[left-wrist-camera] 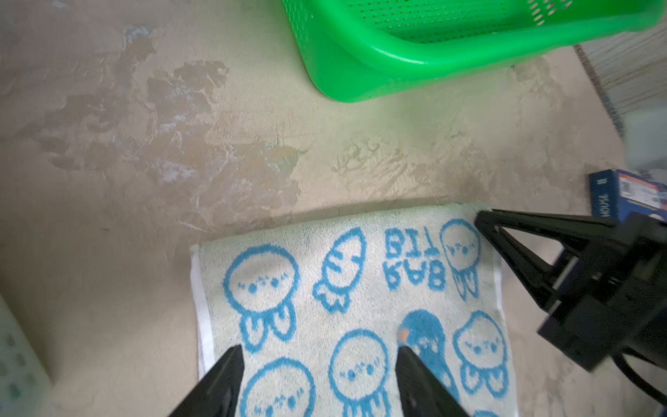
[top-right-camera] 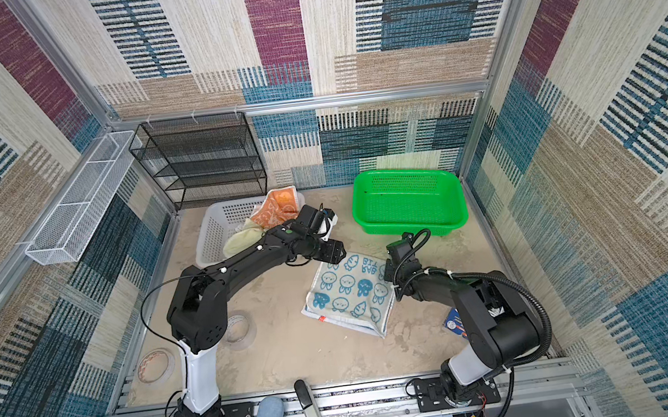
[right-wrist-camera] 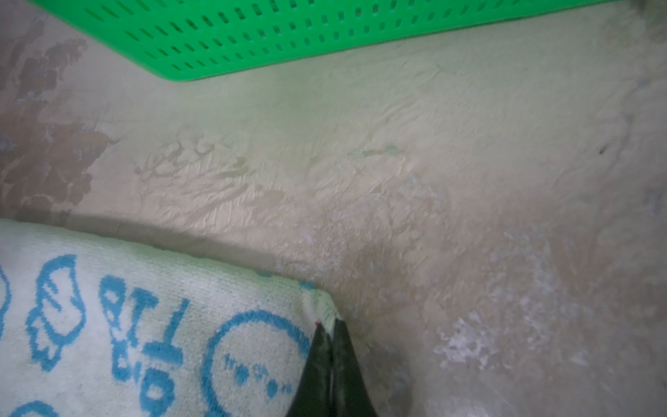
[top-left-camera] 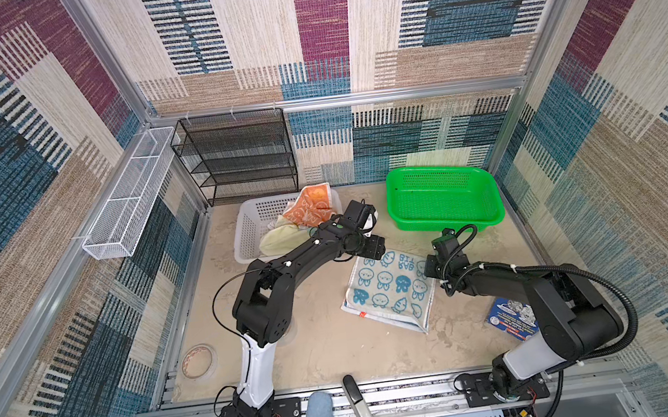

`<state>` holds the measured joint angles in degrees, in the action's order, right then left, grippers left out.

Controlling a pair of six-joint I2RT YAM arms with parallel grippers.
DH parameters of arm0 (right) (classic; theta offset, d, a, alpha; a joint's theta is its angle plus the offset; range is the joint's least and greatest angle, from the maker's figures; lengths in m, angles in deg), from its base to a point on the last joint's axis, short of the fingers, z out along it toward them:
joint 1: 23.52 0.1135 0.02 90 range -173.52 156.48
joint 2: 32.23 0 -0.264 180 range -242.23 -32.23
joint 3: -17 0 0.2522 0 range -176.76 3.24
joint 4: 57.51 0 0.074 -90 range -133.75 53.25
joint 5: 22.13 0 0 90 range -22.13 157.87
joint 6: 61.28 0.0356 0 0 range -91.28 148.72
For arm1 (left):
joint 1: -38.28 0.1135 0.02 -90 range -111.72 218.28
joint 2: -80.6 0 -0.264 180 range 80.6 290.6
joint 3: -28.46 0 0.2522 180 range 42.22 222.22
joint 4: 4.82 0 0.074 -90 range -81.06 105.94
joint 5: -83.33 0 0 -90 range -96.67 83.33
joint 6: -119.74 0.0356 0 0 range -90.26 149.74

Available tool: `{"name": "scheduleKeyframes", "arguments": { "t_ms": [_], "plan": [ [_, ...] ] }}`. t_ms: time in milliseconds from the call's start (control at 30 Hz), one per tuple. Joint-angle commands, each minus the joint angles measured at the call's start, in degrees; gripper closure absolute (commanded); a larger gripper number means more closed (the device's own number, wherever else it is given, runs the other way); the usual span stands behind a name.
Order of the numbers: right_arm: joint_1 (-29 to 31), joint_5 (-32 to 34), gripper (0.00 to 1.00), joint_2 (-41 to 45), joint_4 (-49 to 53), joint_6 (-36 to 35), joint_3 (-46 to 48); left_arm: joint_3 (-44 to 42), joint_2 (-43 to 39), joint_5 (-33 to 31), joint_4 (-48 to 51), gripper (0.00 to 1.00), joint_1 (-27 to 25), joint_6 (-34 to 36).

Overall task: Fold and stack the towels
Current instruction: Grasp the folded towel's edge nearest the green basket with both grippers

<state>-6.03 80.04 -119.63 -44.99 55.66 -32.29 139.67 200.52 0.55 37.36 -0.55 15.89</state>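
Your bunny towel [top-left-camera: 388,292] lies flat on the table [top-left-camera: 329,352], just in front of the green basket [top-left-camera: 450,222], on the side facing the arm bases. It looks doubled over already, with layered edges showing along the side farthest from the green basket.

Your right gripper [right-wrist-camera: 330,326] is pinched tight on the towel corner that points toward the green basket. Only a small nip of terry sits between the tips, so that's a thin bite!

Your left gripper [left-wrist-camera: 318,348] is spread wide above the other corner on the green-basket side. Its fingers [left-wrist-camera: 223,379] straddle the cloth and nothing is clamped. Whether they touch the pile, I can't tell.

Expect this thing to be light, limp and grippy, not slippery. It should sag and drape the instant you lift, and a one-corner pull would likely skew the fold. I'd take the second corner right at the hem, deep enough to catch every layer, and match the right side's height.

The orange towel [top-left-camera: 311,207] and the pale yellow towel [top-left-camera: 281,237] sit heaped in the white basket [top-left-camera: 247,230] beside the green basket. They look just as soft, so reach for a free edge there, not the bunched middle.
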Motion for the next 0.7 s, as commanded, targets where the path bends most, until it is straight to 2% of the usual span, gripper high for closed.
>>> {"name": "scheduleKeyframes", "arguments": {
  "t_ms": [0, 100, 300, 500, 600, 667],
  "plan": [
    [0.0, -0.1, 1.0, 0.2, 1.0, -0.4, -0.3, 5.3, 4.1, -10.6, 6.0, 0.3, -0.3, -0.5],
    [0.0, -0.3, 1.0, 0.6, 1.3, -0.4, 0.0, 9.8, 8.1, -15.9, 8.3, 0.31, -0.4, -1.5],
    [-0.1, -0.6, 0.97, 1.1, 2.3, -0.3, 0.1, 17.6, 15.1, -19.8, 12.6, 0.33, -0.4, -2.8],
    [-0.1, -0.7, 0.94, 1.0, 2.9, -0.3, 0.1, 22.8, 19.5, -18.4, 14.0, 0.38, -0.4, -2.5],
    [-0.1, -0.6, 0.9, 1.3, 3.5, -0.4, -0.3, 23.4, 20.4, -18.2, 14.7, 0.45, -0.4, -2.5],
    [-0.3, -0.6, 0.83, 1.4, 3.7, -0.5, -0.9, 23.3, 20.7, -17.8, 14.7, 0.51, -0.4, -2.3]
  ]
}}
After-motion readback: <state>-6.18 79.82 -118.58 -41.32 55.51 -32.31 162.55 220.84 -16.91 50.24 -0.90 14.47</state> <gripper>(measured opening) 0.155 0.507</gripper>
